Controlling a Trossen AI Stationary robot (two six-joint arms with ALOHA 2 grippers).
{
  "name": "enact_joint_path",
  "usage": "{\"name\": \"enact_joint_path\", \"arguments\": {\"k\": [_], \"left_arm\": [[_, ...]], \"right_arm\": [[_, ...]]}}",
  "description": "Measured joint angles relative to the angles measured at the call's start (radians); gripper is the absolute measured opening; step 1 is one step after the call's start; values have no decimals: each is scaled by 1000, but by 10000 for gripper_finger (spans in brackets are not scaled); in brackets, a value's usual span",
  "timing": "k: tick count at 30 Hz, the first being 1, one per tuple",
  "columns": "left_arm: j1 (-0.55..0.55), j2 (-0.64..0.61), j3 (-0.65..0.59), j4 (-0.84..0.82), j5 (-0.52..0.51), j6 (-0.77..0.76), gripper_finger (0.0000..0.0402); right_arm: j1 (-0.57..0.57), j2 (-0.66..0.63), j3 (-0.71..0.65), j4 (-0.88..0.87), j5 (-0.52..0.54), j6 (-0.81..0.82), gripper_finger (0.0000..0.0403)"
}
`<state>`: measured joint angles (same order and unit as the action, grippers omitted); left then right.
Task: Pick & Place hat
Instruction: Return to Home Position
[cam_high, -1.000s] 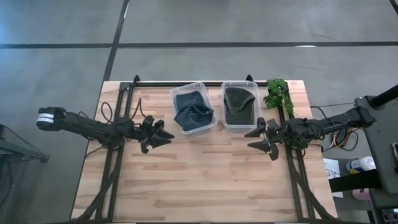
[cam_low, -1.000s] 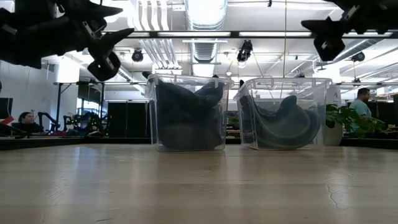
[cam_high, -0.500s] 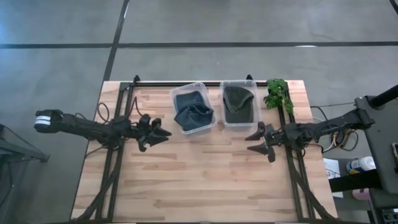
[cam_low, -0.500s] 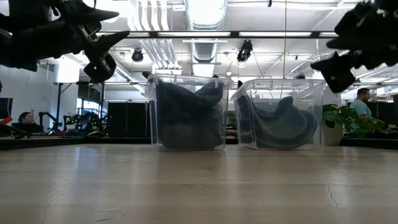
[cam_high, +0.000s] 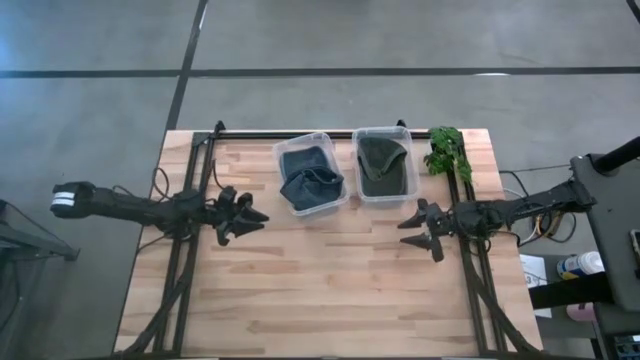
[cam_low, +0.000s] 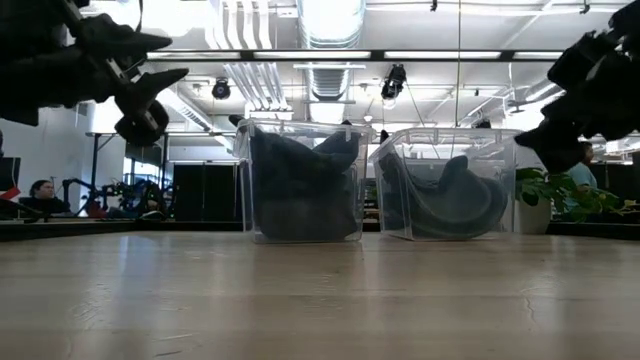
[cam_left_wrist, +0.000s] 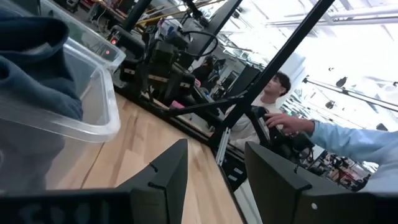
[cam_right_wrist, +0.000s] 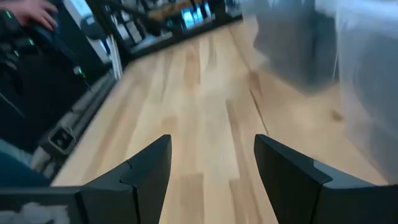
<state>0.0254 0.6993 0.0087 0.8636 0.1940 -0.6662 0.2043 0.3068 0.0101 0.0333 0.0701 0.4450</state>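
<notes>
Found the blue cap (cam_high: 312, 188) crumpled inside the left transparent bin (cam_high: 312, 136), with more dark blue cloth (cam_high: 303, 160) packed in behind it and, in the low view, heaped almost to the rim. Noted a darker greenish cap (cam_high: 383, 165) lying in the right transparent bin (cam_high: 385, 131), just beside the first bin and parted from it by a narrow gap. Saw both bins standing upright at the far middle of the wooden table (cam_high: 330, 290), with a leafy plant (cam_high: 447, 152) near the right bin at the far right corner. Spotted the left gripper (cam_high: 255, 222) raised above the table by the near left corner of the left transparent bin, clear of it, with fingers spread and nothing between them. Caught the right gripper (cam_high: 412, 236) hanging off the near right corner of the right transparent bin, about half open and empty. Made out, past the left wrist's fingers, a person (cam_left_wrist: 280, 87) seated beyond the table edge and a light-blue sleeve (cam_left_wrist: 354, 140) at the side.
</notes>
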Motion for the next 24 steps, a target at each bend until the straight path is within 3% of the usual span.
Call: {"name": "enact_joint_path", "arguments": {"k": [7, 13, 24], "left_arm": [[0, -233, 2, -283, 0, 0, 153], [3, -360, 2, -388, 0, 0, 153], [19, -580, 0, -428, 0, 0, 153]], "right_arm": [[-42, -175, -1, -3, 1, 0, 224], [-113, -299, -1, -1, 1, 0, 224], [-162, -298, -1, -1, 4, 0, 224]]}}
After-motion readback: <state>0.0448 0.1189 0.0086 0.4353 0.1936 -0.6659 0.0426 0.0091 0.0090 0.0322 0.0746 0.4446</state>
